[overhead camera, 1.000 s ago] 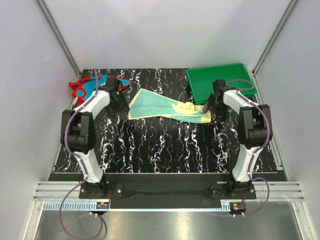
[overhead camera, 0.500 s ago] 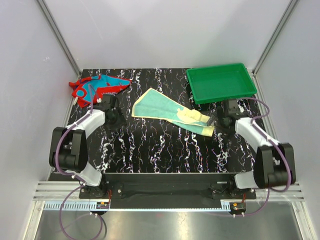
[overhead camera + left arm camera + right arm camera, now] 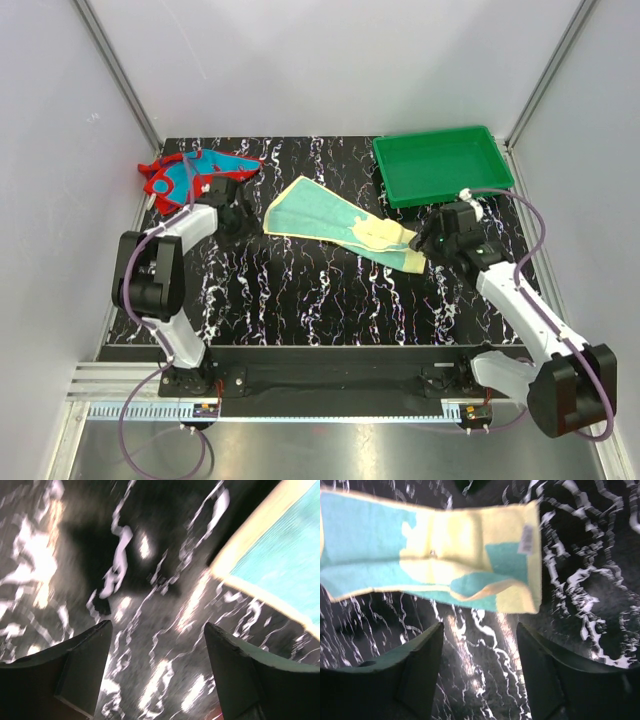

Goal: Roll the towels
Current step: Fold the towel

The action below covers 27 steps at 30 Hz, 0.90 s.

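A black tabletop (image 3: 330,290) veined with white marbling is enclosed on three sides by plain pale walls: a back wall (image 3: 330,60), a left wall (image 3: 50,200) and a right wall (image 3: 600,200). Slanting aluminium posts (image 3: 115,70) are seen at both far corners. Along the near edge a ribbed aluminium rail (image 3: 110,382) is mounted, and below it a brushed metal sheet (image 3: 340,450) is laid. Even, diffuse light is cast, and bright glare is thrown back from the glossy tabletop in the wrist views.

Matt cloth towel (image 3: 330,220) on glossy marbled table (image 3: 330,290).
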Tool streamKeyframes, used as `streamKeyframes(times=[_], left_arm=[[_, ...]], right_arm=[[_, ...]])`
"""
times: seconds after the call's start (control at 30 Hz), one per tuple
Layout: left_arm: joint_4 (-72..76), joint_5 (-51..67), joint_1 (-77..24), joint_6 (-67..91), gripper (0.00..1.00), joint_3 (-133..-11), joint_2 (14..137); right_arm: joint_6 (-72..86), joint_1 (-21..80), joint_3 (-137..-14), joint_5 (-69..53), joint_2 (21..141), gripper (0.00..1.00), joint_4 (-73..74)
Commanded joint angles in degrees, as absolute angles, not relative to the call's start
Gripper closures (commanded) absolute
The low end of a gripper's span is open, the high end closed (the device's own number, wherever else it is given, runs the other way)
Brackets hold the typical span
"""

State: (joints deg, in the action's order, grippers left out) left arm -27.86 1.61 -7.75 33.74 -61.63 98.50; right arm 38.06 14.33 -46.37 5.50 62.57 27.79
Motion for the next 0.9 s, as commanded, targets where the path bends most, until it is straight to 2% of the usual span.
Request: streamKeyframes(times=[0.0,0.03,0.1,0.4,0.7,0.8,0.87], left_arm=[[-25.0,3.5,-7.7,34.3,0.20,-66.6,101.1],[-25.2,3.5,-7.7,34.3,0.20,-68.0,102.7],[-25.4,3.6,-7.9,34.2,0.20,-69.6,104.8],[-24.9,4.8,-8.7,33.4,0.18,-72.6,109.2],[-25.5,5.2,-9.8,32.3,0.14,-76.9,113.5],[-25.9,5.1,-10.9,31.6,0.18,-79.1,115.1],[-26.3,5.2,-11.8,31.1,0.31,-79.7,115.8]], right_arm=[[38.5,19.8,-45.0,6.9,64.9,0.40,24.4],[38.9,20.9,-45.2,7.3,67.1,0.47,24.2],[39.3,22.5,-45.1,6.9,70.5,0.53,22.5],[39.5,22.3,-50.8,13.3,84.7,0.58,23.7],[39.5,21.1,-52.5,11.8,93.1,0.58,20.8],[39.7,20.8,-51.3,11.6,94.0,0.58,19.6],[39.6,20.7,-50.9,11.3,94.4,0.58,19.2]])
